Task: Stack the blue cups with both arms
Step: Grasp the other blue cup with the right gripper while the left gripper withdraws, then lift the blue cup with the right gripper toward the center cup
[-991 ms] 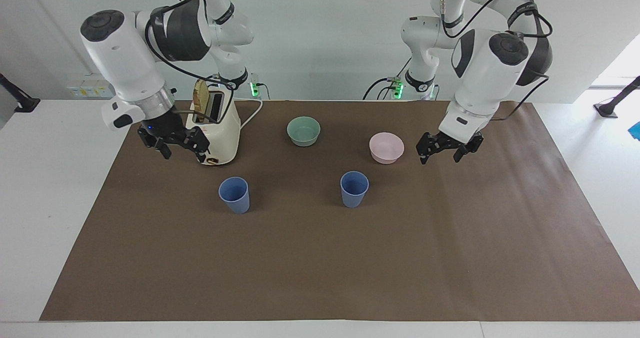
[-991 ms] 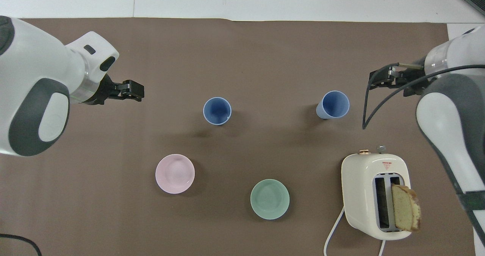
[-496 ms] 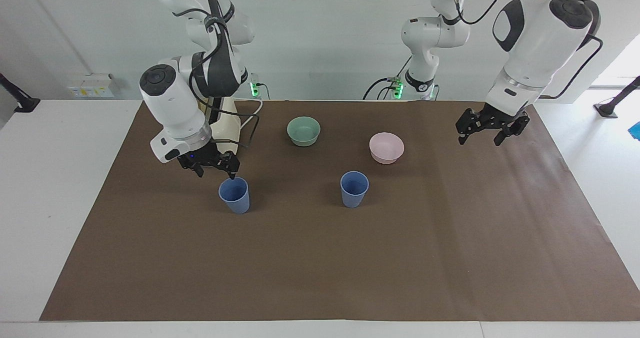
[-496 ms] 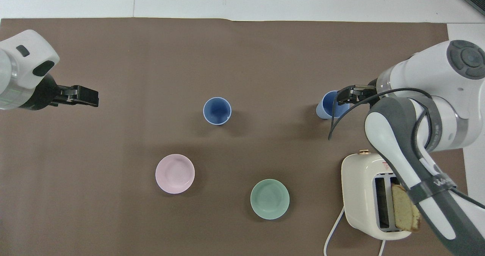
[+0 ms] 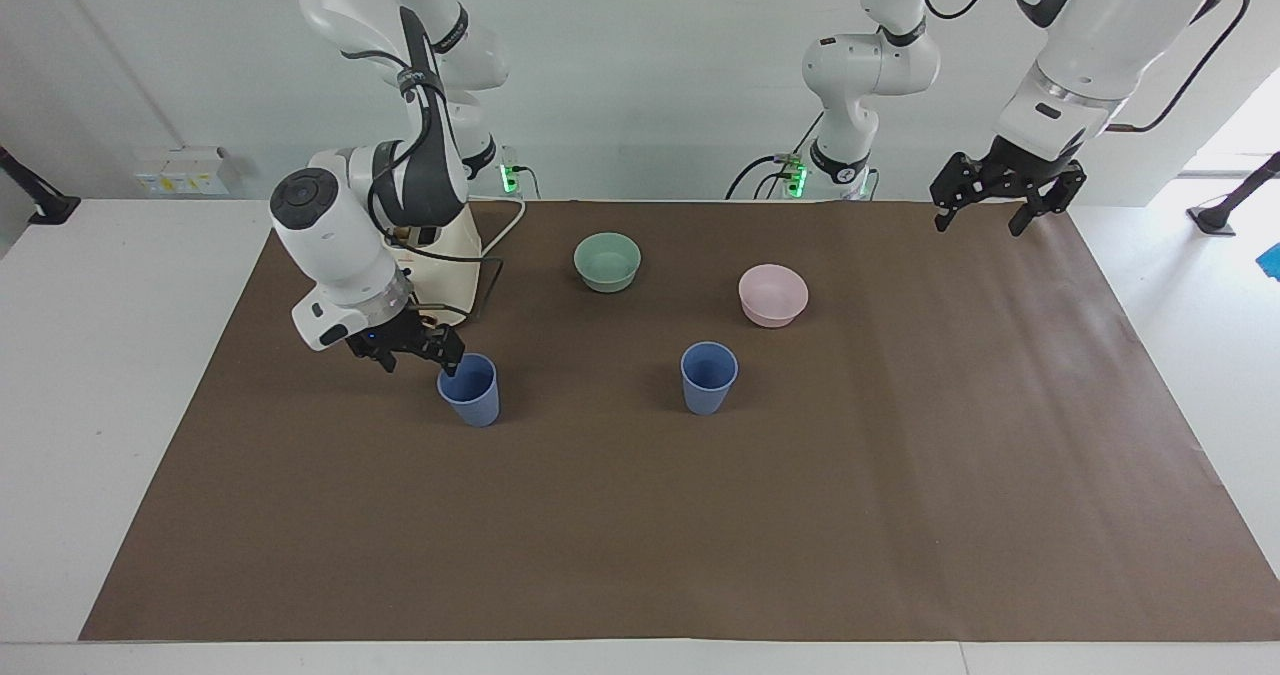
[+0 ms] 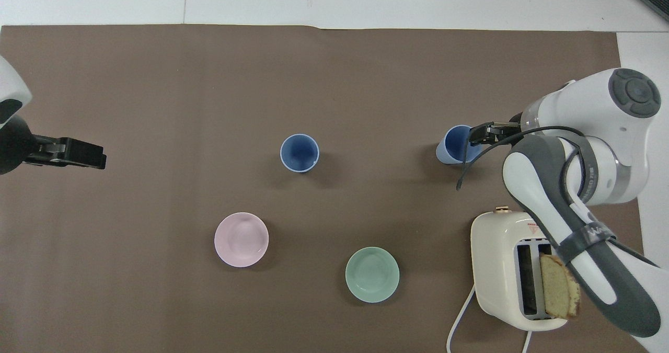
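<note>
The right gripper is low at the rim of one blue cup, the cup toward the right arm's end of the table. One finger seems to dip just inside the cup's rim on the side nearest the arm, while the rest of the gripper sits just outside it. The jaws are wide open and not pressing on the cup wall. The cup stands upright on the brown table cover.

Just beside this gripper, nearer to the robots, stands a cream toaster with a slice of bread sticking up out of one slot. Its white cord trails off toward the robots. The right arm bends down over the toaster to reach the cup.

Well apart from the right gripper, toward the middle of the table, the second blue cup stands upright with nothing touching it. The two cups sit side by side in a row, well apart from each other. Nearer to the robots than the cups are a mint-green bowl and a pink bowl, both upright.

The left gripper hangs high in the air over the edge of the brown cover at the left arm's end of the table, well apart from both cups. Its jaws are spread apart and hold nothing.
</note>
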Controlling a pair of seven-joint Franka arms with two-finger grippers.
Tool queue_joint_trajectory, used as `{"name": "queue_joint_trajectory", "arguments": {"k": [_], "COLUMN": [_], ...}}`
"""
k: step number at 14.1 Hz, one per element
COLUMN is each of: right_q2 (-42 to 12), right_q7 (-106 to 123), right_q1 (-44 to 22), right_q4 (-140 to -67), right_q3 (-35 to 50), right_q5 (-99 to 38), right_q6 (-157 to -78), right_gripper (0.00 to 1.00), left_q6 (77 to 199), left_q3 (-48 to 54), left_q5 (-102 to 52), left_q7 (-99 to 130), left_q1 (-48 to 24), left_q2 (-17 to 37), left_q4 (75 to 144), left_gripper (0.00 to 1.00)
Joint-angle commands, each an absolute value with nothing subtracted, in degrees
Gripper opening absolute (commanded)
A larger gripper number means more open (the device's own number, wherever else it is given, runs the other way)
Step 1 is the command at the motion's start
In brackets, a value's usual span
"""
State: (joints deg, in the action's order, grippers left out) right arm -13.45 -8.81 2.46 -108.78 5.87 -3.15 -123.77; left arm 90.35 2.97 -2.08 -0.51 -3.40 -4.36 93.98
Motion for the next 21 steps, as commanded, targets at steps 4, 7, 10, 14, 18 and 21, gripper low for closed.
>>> {"name": "queue_joint_trajectory", "arguments": {"k": [4, 7, 10, 14, 18, 21], "right_q2": [-15.82, -15.82, -15.99, -16.52, -16.44, -16.7], "right_q7": [-4.94, -3.25, -3.78, -3.87, -7.97, -11.07], "right_q1": [2.81, 2.73, 2.2, 2.02, 1.85, -3.24], "right_q4": [-109.51, -109.51, -109.07, -105.48, -95.12, -89.31], "right_q3": [6.33, 6.33, 6.33, 6.5, 8.17, 8.79], "right_q5": [-3.69, -3.69, -3.69, -3.87, -4.31, -3.43], "right_q6": [-127.18, -127.09, -127.09, -124.55, -112.7, -109.44], "right_gripper": [0.83, 0.02, 0.0, 0.0, 0.0, 0.0], "left_q6": [89.03, 88.6, 88.68, 88.59, 88.68, 88.59], "left_q3": [3.08, 3.16, 3.16, 3.16, 3.16, 3.16], "left_q5": [-1.23, -1.32, -1.32, -1.32, -1.32, -1.32], "left_q7": [-1.67, -1.41, -1.23, -1.23, -1.23, -1.23], "left_q1": [-2.46, -2.37, -2.29, -2.29, -2.29, -2.29], "left_q2": [-5.36, -5.8, -5.8, -5.8, -5.8, -5.8], "left_q4": [92.9, 93.08, 92.99, 92.99, 92.99, 92.99], "left_gripper": [1.0, 1.0, 1.0, 1.0, 1.0, 1.0]}}
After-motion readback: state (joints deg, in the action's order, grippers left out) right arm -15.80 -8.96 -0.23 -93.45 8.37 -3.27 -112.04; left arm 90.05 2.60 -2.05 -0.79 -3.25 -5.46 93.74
